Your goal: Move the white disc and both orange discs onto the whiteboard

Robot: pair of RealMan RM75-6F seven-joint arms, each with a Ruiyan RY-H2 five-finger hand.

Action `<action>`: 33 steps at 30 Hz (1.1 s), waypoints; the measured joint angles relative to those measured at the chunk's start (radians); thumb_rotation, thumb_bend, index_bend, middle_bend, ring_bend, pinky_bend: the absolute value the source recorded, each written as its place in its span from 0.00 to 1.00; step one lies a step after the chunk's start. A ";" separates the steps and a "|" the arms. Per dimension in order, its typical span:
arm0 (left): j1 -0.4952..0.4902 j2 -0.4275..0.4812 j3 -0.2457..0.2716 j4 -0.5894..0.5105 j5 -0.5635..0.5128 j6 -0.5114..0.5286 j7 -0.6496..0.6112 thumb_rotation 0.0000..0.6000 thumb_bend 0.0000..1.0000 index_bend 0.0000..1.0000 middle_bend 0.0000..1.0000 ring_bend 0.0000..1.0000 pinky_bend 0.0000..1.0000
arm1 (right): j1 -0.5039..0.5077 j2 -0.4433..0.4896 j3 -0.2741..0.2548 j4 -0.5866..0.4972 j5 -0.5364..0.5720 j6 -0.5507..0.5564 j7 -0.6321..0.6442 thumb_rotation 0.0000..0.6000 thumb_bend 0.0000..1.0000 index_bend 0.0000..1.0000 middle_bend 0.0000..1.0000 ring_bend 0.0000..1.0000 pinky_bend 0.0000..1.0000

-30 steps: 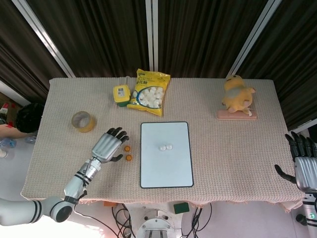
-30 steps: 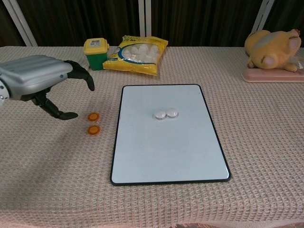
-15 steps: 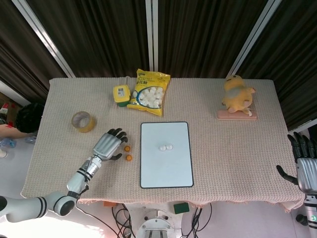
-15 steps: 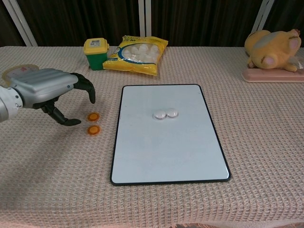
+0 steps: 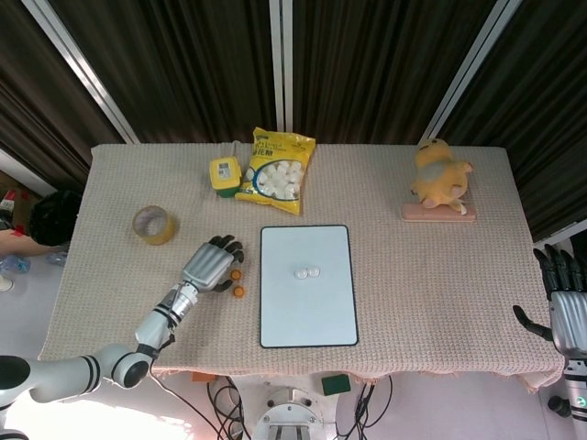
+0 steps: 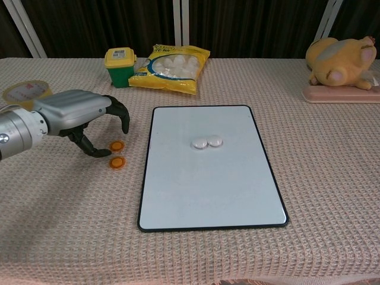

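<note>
the whiteboard [image 6: 211,190] is lying at the centre of the frame, carrying two white discs [image 6: 206,142] side by side. two orange discs [image 6: 117,154] are sitting on the cloth just left of its edge. the left hand [image 6: 80,116] is low beside them with fingers curled but apart, gripping nothing. the right hand [image 5: 564,307], lower right in the head view, is spreading its fingers, holding nothing. a yellow bag [image 6: 170,68], upper centre, is showing white pieces inside.
</note>
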 measured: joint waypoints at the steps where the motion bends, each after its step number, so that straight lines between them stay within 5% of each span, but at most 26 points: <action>1: -0.001 -0.001 -0.001 0.003 0.000 -0.004 -0.001 0.98 0.24 0.40 0.23 0.12 0.22 | 0.000 0.000 0.000 0.000 0.001 0.000 0.000 1.00 0.21 0.00 0.00 0.00 0.00; 33: -0.014 -0.005 -0.028 0.001 -0.009 -0.038 0.013 1.00 0.28 0.53 0.23 0.12 0.22 | 0.005 -0.002 0.002 -0.002 0.007 -0.008 -0.005 1.00 0.21 0.00 0.00 0.00 0.00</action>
